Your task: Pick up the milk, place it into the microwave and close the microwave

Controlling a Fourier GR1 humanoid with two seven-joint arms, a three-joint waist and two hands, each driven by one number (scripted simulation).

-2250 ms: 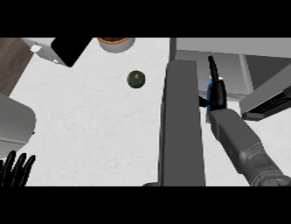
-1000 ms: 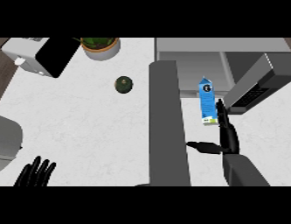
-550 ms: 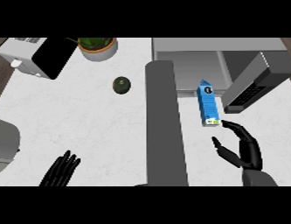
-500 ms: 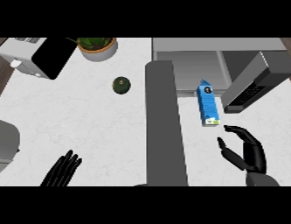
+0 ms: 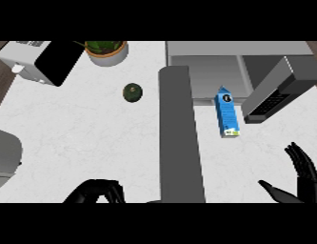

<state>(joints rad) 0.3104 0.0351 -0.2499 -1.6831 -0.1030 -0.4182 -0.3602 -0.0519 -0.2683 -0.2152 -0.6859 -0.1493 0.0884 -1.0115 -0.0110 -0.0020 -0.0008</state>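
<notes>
Milk carton [image 5: 227,115] lies on the counter [image 5: 84,138] just in front of the open microwave [image 5: 210,66], beside its swung-out door [image 5: 280,90]; nothing is holding it. My right hand [image 5: 305,176] sits well below it with fingers straight and spread, thumb out; my left hand [image 5: 96,192] is at the bottom edge, fingers curled on nothing. I'd bring the right hand up along the carton's door side, wrap the body mid-length, and avoid clipping the door.
</notes>
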